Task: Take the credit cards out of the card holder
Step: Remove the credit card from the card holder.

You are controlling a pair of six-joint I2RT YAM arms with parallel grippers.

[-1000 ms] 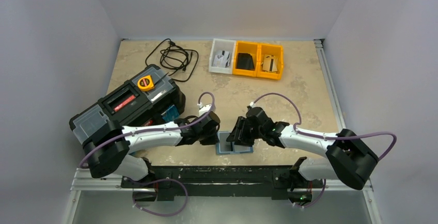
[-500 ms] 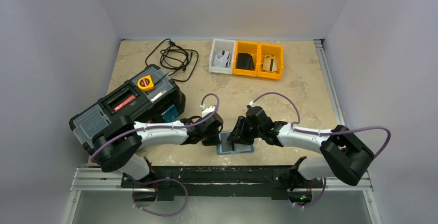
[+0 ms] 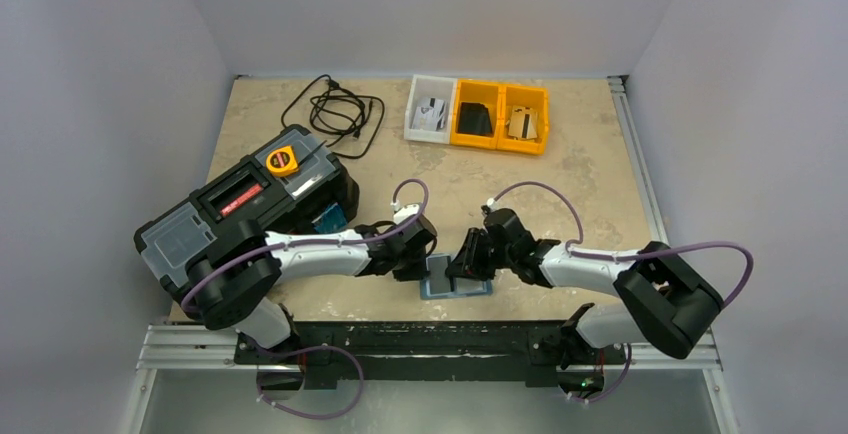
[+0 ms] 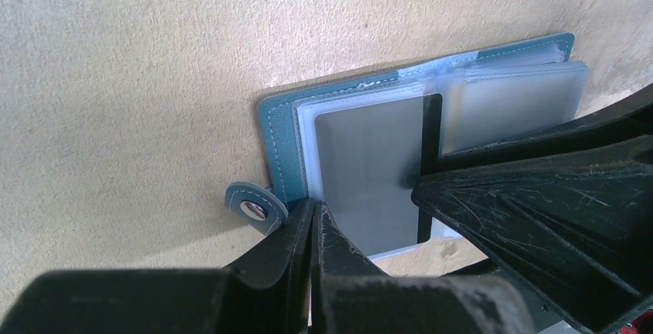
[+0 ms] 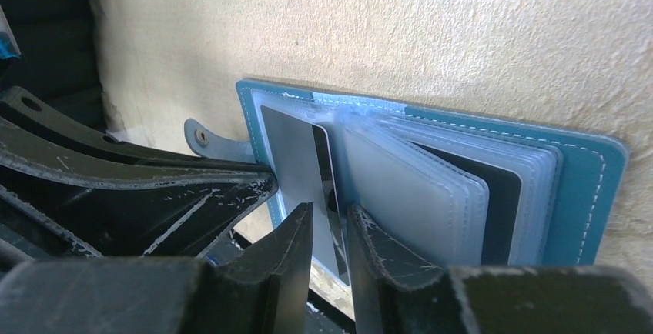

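The card holder (image 3: 478, 289) lies open flat near the table's front edge, teal outside (image 4: 277, 141) with clear pockets inside (image 5: 593, 195). A grey credit card (image 4: 370, 165) with a black stripe sits in the left panel's pocket (image 5: 293, 149). A black card (image 5: 504, 195) shows between the fanned clear pages on the right. My left gripper (image 3: 424, 260) is shut, its tip (image 4: 314, 209) resting on the holder's left edge beside the snap tab (image 4: 250, 207). My right gripper (image 5: 329, 222) stands narrowly open, its jaws either side of the grey card's striped edge.
A black toolbox (image 3: 240, 209) with a yellow tape measure (image 3: 282, 161) stands at the left. A coiled black cable (image 3: 335, 109) lies at the back. A white bin (image 3: 430, 109) and two yellow bins (image 3: 498, 119) hold small items at the back centre.
The right gripper's jaws have narrowed around the grey card's edge and dropped closer to the holder. The left gripper has edged right onto the holder and stayed shut.
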